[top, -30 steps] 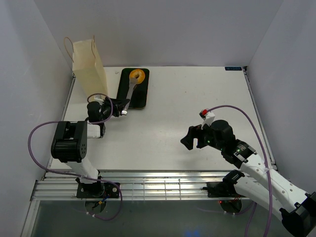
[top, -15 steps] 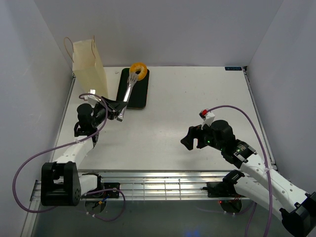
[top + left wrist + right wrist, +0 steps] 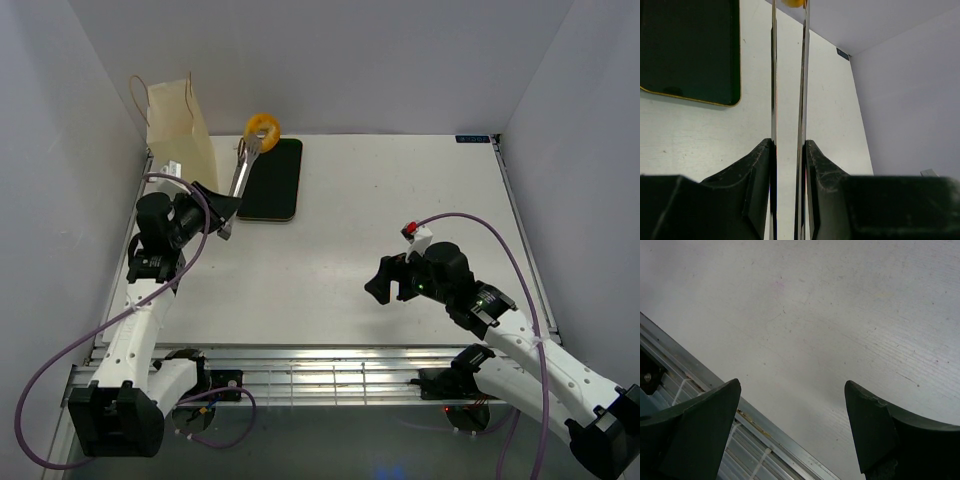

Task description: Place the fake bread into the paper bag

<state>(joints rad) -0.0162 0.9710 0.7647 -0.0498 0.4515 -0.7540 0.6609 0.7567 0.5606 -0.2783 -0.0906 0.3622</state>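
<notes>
Orange-brown ring (image 3: pixel 263 128) of fake bread: glossy, rounded, held aloft at far left. Nearest, right gripper (image 3: pixel 385 280), blunt black jaws spread wide over scuffed white table (image 3: pixel 400 190) beside the ribbed metal rail (image 3: pixel 330 365). Farther left, left gripper (image 3: pixel 215 205) clamped on slim steel tongs (image 3: pixel 241 170), long axis pointing away and slightly right. Pinched at the tong tips, above the far left corner of a flat black tray (image 3: pixel 272 185), near but apart from the upright, creased paper bag (image 3: pixel 180 130).
</notes>
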